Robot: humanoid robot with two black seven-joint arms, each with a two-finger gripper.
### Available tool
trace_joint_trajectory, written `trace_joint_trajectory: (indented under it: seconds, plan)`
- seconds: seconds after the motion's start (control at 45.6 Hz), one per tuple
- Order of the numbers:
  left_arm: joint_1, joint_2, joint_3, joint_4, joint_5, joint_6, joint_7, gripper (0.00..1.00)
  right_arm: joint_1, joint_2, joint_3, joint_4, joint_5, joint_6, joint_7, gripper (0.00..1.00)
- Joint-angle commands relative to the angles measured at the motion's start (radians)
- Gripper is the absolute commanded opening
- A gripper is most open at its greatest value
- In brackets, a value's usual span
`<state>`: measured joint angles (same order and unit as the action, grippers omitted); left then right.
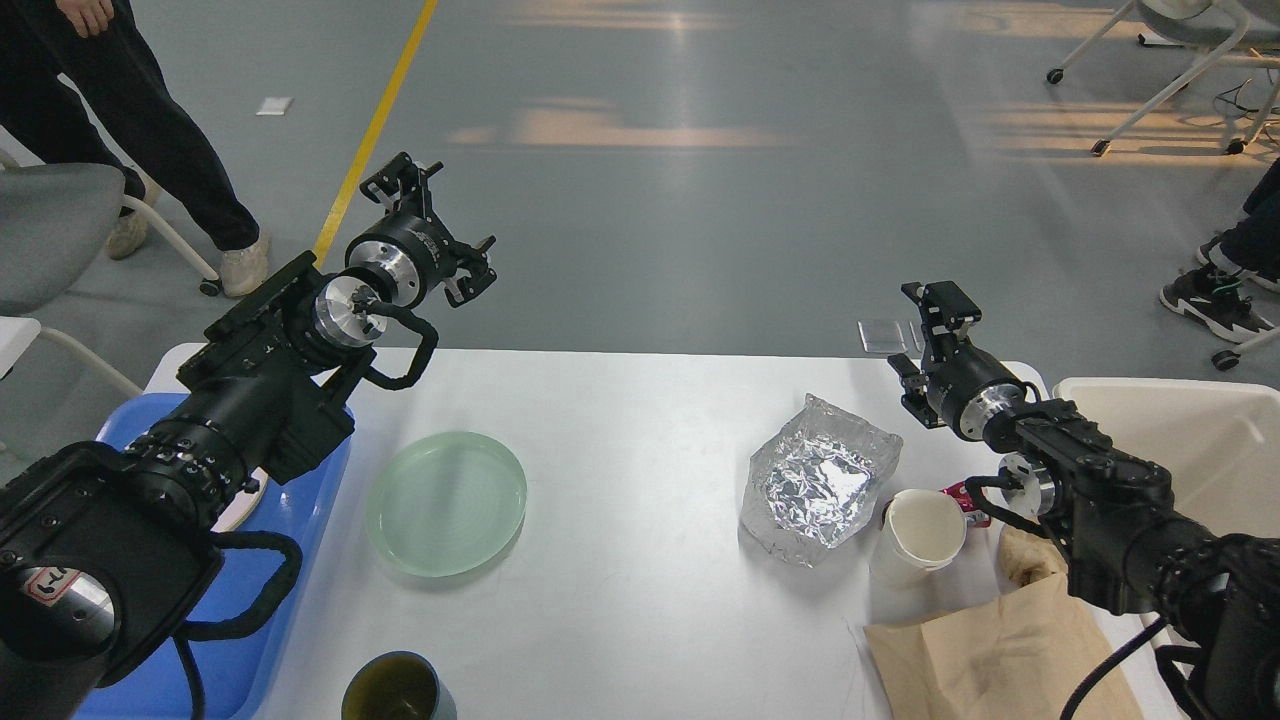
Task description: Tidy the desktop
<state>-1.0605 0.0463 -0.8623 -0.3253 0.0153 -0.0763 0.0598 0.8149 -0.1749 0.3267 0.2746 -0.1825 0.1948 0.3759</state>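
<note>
The white bench (620, 480) fills the lower middle of the frame, its far edge running across just below centre. The left claw (425, 225) hangs in the upper left, above the bench's far left corner, its fingers spread apart and holding nothing. The right claw (930, 345) hovers at right of centre over the far right edge, open and holding nothing.

On the bench lie a pale green glass plate (446, 502) at left of centre, a crumpled foil-lined bag (820, 480) right of centre, a white paper cup (918, 535) standing just beside it, and a brown paper bag (1000, 650) at lower right. A dark cup (395, 688) sits at the bottom edge. A blue tray (290, 560) lies at far left, a cream bin (1190, 440) at far right.
</note>
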Motion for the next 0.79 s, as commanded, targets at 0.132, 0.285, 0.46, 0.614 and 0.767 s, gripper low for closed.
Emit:
trace_joint_trajectory:
  seconds: [0.132, 0.285, 0.46, 0.614, 0.767]
  plan:
    - [-0.003, -0.005, -0.004, -0.001, 0.002, 0.003, 0.029, 0.96, 0.0, 0.0, 0.0, 0.0, 0.0, 0.0, 0.0, 1.0]
    - [0.001, -0.013, -0.003, -0.001, 0.0, 0.009, 0.034, 0.96, 0.0, 0.0, 0.0, 0.0, 0.0, 0.0, 0.0, 1.0]
    - [-0.012, -0.005, 0.012, -0.008, 0.0, 0.001, 0.032, 0.96, 0.001, 0.0, 0.0, 0.0, 0.0, 0.0, 0.0, 1.0]
    - [-0.047, 0.032, 0.019, -0.003, 0.002, 0.009, 0.035, 0.96, 0.0, 0.0, 0.0, 0.0, 0.0, 0.0, 0.0, 1.0]
    - [-0.079, 0.135, 0.115, -0.005, 0.003, 0.0, 0.035, 0.96, 0.0, 0.0, 0.0, 0.0, 0.0, 0.0, 0.0, 1.0]
